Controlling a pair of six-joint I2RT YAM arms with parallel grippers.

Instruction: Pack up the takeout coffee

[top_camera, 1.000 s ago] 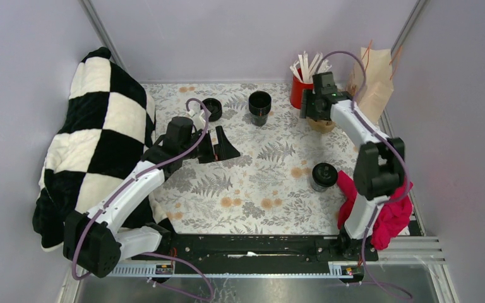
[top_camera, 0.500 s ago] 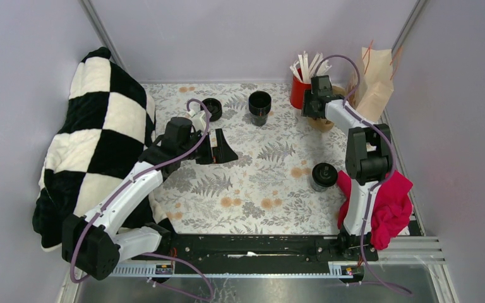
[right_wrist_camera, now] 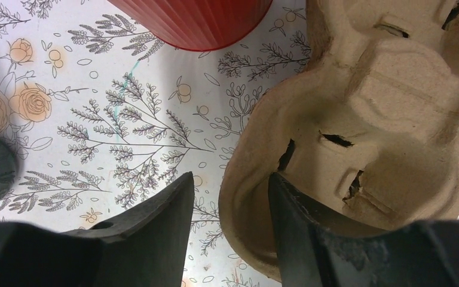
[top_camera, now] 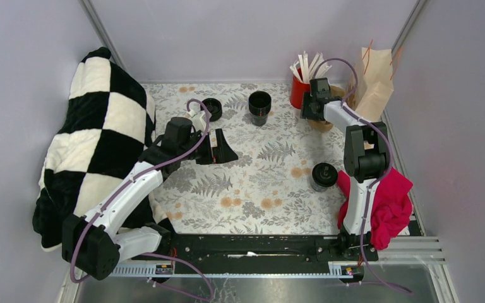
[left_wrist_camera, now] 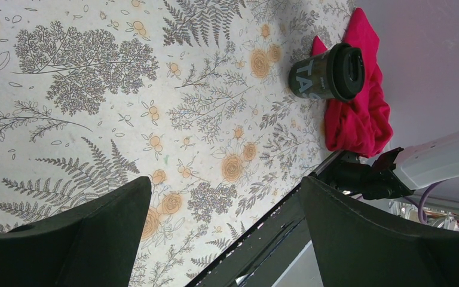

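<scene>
Takeout coffee (top_camera: 323, 175) stands lidded on the floral tablecloth (top_camera: 259, 189) in my overhead view, just beside the red cloth (top_camera: 385, 208) near the right arm's base. My left wrist view shows the left gripper (left_wrist_camera: 224, 191) spread wide over the tablecloth, gripping nothing. My right wrist view shows the right gripper (right_wrist_camera: 230, 185) straddling the pulp carrier (right_wrist_camera: 382, 119) rim; I cannot tell whether it pinches
</scene>
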